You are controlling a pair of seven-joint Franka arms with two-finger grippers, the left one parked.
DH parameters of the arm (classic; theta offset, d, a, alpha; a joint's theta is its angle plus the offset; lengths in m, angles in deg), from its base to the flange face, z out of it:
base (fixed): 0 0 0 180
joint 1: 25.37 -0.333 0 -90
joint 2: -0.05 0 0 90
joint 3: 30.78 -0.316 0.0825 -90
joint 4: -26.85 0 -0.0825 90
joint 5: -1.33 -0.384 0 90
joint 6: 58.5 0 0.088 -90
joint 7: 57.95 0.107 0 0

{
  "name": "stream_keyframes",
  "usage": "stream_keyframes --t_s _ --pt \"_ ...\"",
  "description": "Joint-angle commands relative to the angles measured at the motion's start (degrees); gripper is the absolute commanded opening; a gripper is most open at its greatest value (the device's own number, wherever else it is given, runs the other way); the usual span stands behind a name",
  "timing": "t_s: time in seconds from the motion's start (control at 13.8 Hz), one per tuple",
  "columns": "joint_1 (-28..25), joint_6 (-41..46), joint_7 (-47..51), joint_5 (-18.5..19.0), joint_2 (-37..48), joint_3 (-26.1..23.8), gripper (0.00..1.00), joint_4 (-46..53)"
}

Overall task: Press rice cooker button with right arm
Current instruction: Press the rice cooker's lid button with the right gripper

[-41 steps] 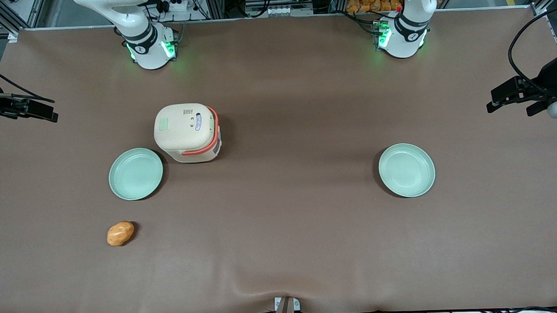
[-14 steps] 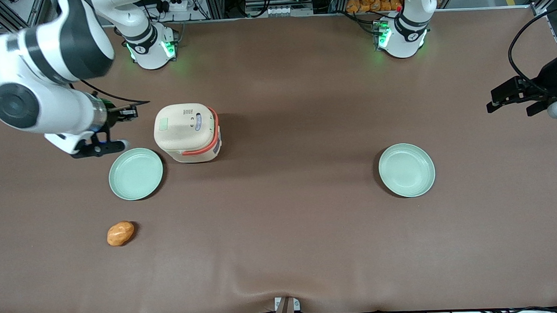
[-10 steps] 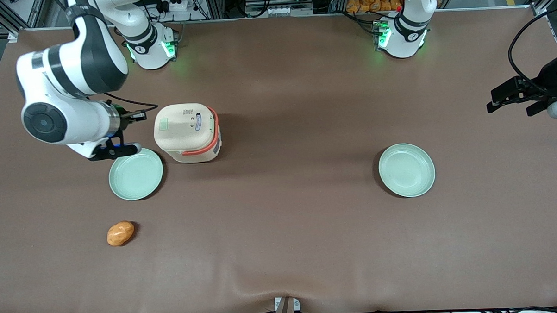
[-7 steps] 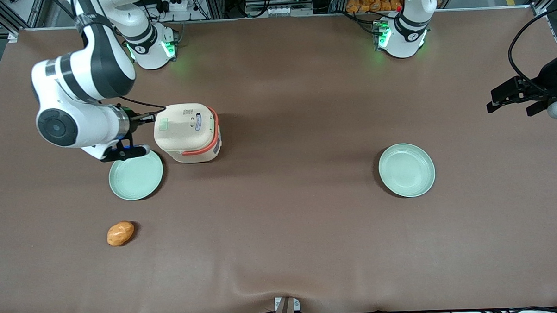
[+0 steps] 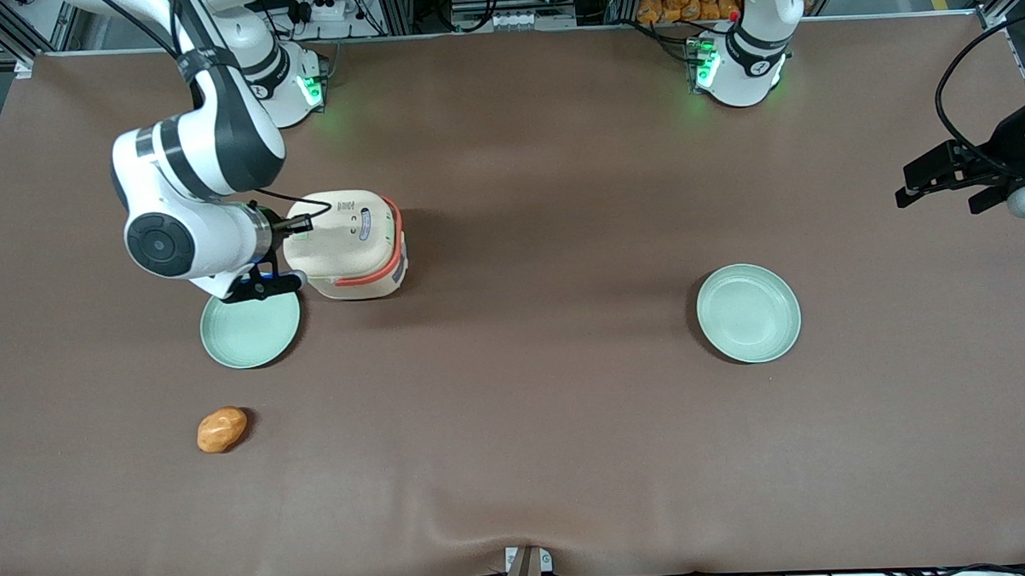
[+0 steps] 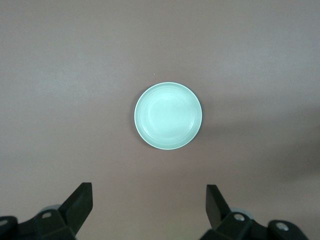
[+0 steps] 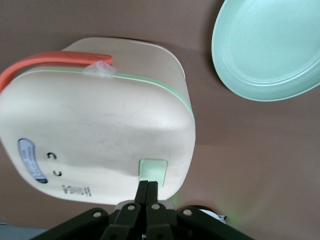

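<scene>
The hand [image 7: 148, 189] has its two fingers pressed together into one narrow tip, which sits at the edge of the pale green button [image 7: 152, 172] on the cooker's lid. In the front view the hand [image 5: 299, 226] reaches over the lid edge that faces the working arm's end of the tabletop [image 5: 526, 424], with the right arm [image 5: 186, 176] bent above it and its round wrist cap facing the camera.

The cooker [image 5: 346, 243] stands upright, lid down, with the coral handle band on the side toward the parked arm. A small oval label and printed marks show on the lid.

A green plate [image 5: 250, 329] lies just beside the cooker, nearer the front camera, partly under the wrist. An orange lump [image 5: 222, 429] lies nearer the camera still. A second plate [image 5: 748, 313] rests well apart, toward the parked arm's end
</scene>
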Motion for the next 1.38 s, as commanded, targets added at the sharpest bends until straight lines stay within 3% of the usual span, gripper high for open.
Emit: stream_keyframes --t_s 0.0,1.02,1.31 --pt "-0.3 -1.0 0.5 -0.8 0.2 0.4 0.0 -2.0" --pt "-0.9 -3.8 0.3 -0.7 -2.3 0.4 0.0 -2.4" --pt "-0.8 -0.3 0.4 -0.7 -1.1 0.4 0.0 0.5"
